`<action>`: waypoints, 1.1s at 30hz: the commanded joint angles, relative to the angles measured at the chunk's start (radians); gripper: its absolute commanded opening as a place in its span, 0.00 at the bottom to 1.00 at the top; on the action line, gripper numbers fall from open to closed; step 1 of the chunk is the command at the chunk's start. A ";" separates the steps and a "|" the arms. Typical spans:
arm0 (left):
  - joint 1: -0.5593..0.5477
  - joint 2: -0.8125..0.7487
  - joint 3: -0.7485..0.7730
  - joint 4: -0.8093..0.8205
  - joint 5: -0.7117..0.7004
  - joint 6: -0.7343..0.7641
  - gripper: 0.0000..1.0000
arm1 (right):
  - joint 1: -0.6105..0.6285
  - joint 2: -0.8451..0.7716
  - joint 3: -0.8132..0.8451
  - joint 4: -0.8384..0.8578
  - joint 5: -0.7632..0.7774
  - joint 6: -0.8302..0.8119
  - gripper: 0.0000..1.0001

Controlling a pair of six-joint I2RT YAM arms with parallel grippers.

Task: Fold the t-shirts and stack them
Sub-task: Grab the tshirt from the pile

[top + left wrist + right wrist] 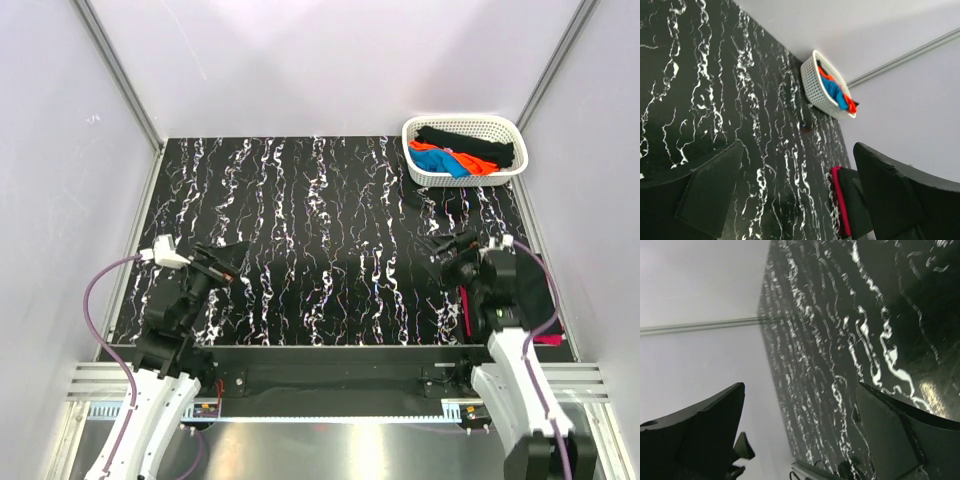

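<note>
Plainly, both arms are idle near their bases: the left gripper (222, 262) and the right gripper (452, 252) stand with jaws spread wide and nothing between them, just above the dark marbled table (320, 220). The shirts left to fold lie in the white lattice basket (420, 172) at the far right corner, a black t-shirt (470, 140) on top, with an orange t-shirt (436, 156) and a blue t-shirt (462, 166) beside it. A folded pile (535, 290), black with a magenta edge, lies at the right edge next to the right arm.

The step in hand looks like fetching the next shirt. The right arm is nearer the basket, so it should probably reach in, pinch only the top black layer near a shoulder or hem, and lift slowly so the orange and blue ones don't drag out, then lay it flat mid-table where both arms reach
</note>
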 commanded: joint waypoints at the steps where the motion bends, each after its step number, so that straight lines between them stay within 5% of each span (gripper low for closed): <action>1: 0.004 0.063 0.064 -0.010 0.067 0.053 0.99 | -0.005 0.170 0.148 -0.046 0.091 -0.144 1.00; 5: 0.005 0.100 0.098 -0.019 0.132 0.097 0.99 | -0.098 0.373 0.259 -0.043 0.016 -0.155 1.00; 11: 0.005 0.078 0.135 -0.064 0.169 0.136 0.99 | -0.144 0.583 0.476 -0.009 0.162 -0.253 0.98; 14: 0.005 0.067 0.135 -0.077 0.193 0.111 0.99 | -0.201 0.678 0.657 -0.009 0.243 -0.305 0.84; 15: 0.005 0.067 0.136 -0.079 0.204 0.107 0.99 | -0.218 0.703 0.691 -0.009 0.263 -0.311 0.69; 17: 0.005 0.061 0.135 -0.094 0.209 0.096 0.99 | -0.273 0.775 0.783 -0.008 0.297 -0.314 0.56; 24: 0.007 0.121 0.168 -0.096 0.213 0.108 0.99 | -0.327 1.016 1.022 -0.006 0.245 -0.370 0.58; 29: -0.001 0.181 0.196 -0.097 0.235 0.136 0.99 | -0.338 1.176 1.142 -0.003 0.156 -0.354 0.36; 33: -0.022 0.169 0.198 -0.111 0.224 0.150 0.99 | -0.344 1.243 1.185 -0.003 0.179 -0.356 0.34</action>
